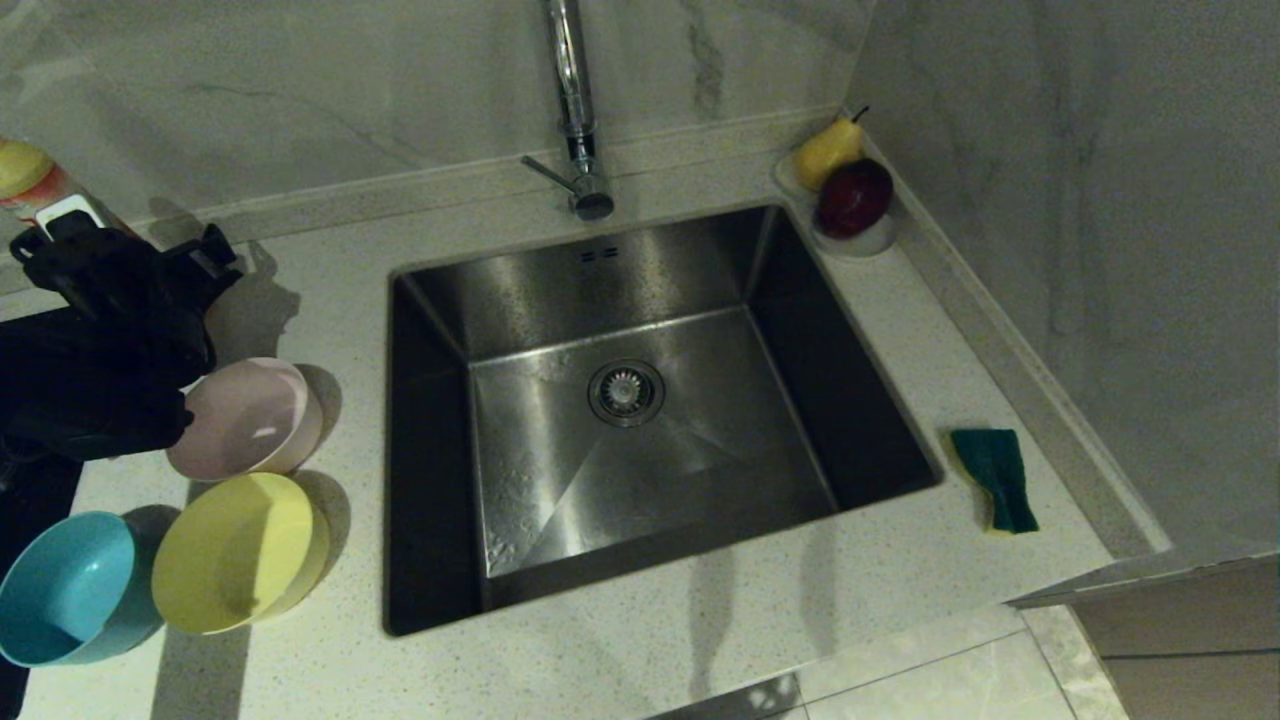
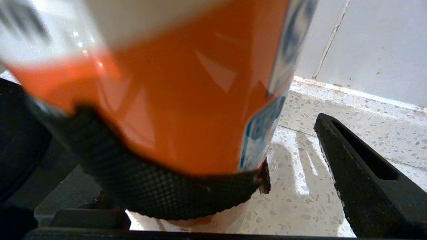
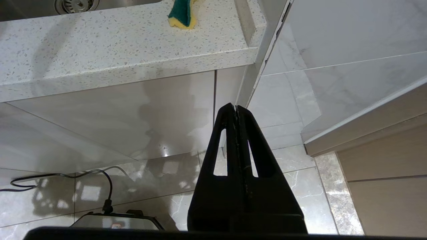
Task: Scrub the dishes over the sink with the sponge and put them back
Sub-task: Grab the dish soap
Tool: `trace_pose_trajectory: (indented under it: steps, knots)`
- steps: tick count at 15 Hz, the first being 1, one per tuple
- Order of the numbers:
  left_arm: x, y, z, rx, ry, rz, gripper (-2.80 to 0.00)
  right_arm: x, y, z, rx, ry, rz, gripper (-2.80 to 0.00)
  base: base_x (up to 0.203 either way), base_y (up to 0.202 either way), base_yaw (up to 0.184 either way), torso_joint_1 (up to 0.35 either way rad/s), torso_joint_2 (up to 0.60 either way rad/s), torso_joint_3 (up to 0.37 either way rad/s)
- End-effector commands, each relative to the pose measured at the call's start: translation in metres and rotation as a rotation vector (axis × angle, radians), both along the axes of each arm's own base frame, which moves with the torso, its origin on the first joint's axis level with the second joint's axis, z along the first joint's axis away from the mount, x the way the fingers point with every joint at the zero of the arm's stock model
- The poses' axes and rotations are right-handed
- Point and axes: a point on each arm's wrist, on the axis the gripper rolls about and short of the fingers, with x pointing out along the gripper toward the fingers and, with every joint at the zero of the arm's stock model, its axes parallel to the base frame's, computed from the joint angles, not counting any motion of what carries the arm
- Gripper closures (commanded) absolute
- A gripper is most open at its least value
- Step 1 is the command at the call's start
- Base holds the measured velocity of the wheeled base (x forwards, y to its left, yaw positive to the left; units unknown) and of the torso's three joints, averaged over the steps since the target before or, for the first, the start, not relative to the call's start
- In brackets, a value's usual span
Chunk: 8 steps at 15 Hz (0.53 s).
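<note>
the left gripper (image 1: pixel 120 262) hangs at about nine o'clock of the sink (image 1: pixel 430 300), its fingers spread wide around an orange-labelled bottle (image 2: pixel 186 100) at the back of the counter; in the left wrist view one ribbed pad (image 2: pixel 166 190) lies against the bottle's base while the other finger stands well clear, so nothing is gripped. the bottle plays no part in the scrubbing, so this looks like a reach that is off its mark, or a bottle simply in the way.

the three bowls sit in a cluster at the sink's eight o'clock: the pink bowl (image 1: pixel 245 418) nearest the arm, the yellow bowl (image 1: pixel 240 552) just beside it toward the front edge, the blue bowl (image 1: pixel 70 590) touching the yellow one on its outer side. all three stand upright on their bases with their mouths up, so the rims are open to a pinch. none is over the basin yet.

the sponge (image 1: pixel 995 478) lies green face up at the sink's four o'clock, well apart from the bowls, on the right arm's side. the right gripper (image 3: pixel 237 110) is parked below the counter edge, fingers pressed together, pointing at the floor.

the tap (image 1: pixel 575 110) rises at twelve o'clock; a white dish (image 1: pixel 870 240) with a pear (image 1: pixel 828 150) and a red apple (image 1: pixel 853 197) fills the two o'clock corner.
</note>
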Motion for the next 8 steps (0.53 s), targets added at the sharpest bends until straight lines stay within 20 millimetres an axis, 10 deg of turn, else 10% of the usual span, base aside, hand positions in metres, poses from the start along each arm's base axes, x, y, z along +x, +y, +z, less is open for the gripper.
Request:
trace_pose_trajectory:
  steps: [1, 2, 3, 8]
  knots:
    - [0.0037, 0.0014, -0.0055, 0.004, -0.022, 0.002, -2.80, 0.0000, 0.0000, 0.0000, 0.000, -0.001, 0.000, 0.00, 0.000, 0.000, 0.000, 0.000, 0.00, 0.000]
    - [0.0039, 0.0014, -0.0042, 0.008, -0.034, 0.002, -2.80, 0.0000, 0.0000, 0.0000, 0.000, -0.001, 0.000, 0.00, 0.000, 0.000, 0.000, 0.000, 0.00, 0.000]
    - [0.0050, 0.0018, -0.0017, 0.011, -0.045, 0.004, 0.00, 0.0000, 0.0000, 0.0000, 0.000, -0.001, 0.000, 0.00, 0.000, 0.000, 0.000, 0.000, 0.00, 0.000]
    - [0.0085, 0.0021, 0.0017, 0.017, -0.067, 0.000, 0.00, 0.0000, 0.0000, 0.0000, 0.000, -0.001, 0.000, 0.00, 0.000, 0.000, 0.000, 0.000, 0.00, 0.000]
